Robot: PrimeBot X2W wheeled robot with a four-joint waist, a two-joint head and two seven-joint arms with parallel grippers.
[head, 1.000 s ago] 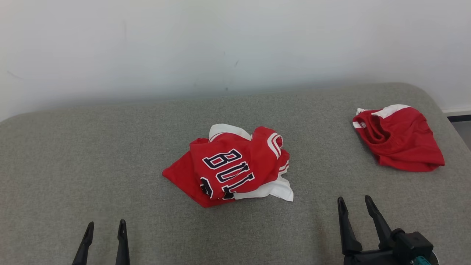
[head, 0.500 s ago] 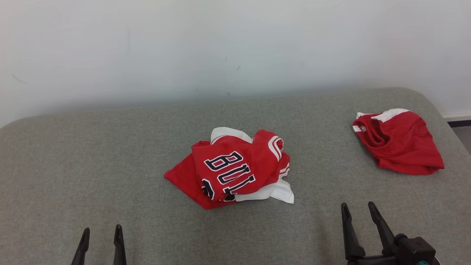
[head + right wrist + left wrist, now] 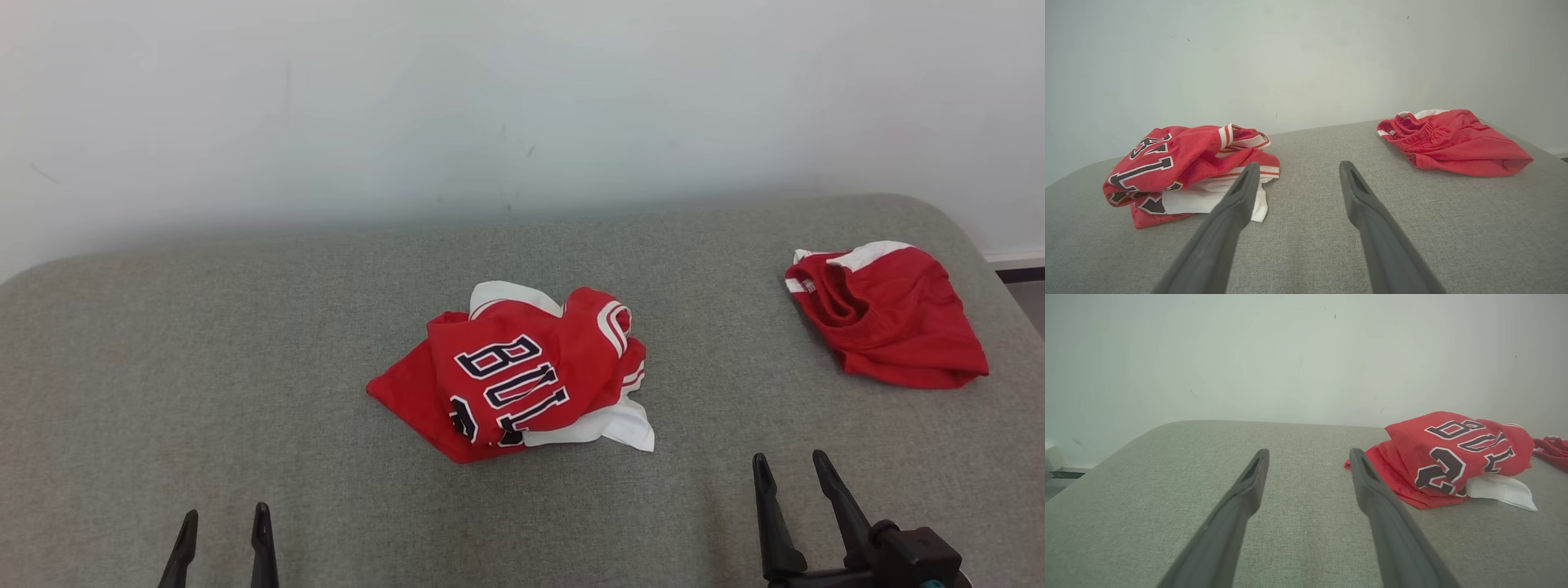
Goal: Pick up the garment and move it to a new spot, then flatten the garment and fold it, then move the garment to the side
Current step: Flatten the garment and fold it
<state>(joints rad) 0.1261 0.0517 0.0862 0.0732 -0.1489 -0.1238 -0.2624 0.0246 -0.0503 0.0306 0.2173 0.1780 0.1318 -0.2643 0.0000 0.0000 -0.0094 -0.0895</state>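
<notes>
Head view: crumpled red jersey [image 3: 510, 384] sat mid grey padded surface [image 3: 245, 367], red shorts [image 3: 890, 322] far right. Left end effector [image 3: 225, 513] and right end effector [image 3: 789, 457] both released, empty, apart from jersey. Left wrist view: jersey [image 3: 1453, 453] lay right of the spread fingers. Right wrist view: jersey [image 3: 1180, 163] left, shorts [image 3: 1453, 141] right

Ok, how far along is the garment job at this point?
Done: nothing that shows; the lettered jersey lies crumpled mid-surface on the grey cushion. In hand: nothing; the left pincer and right pincer stand open and empty, short of it. Left: pick it up, move it, flatten, fold, set it aside. The red shorts lie bunched at the far right.
</notes>
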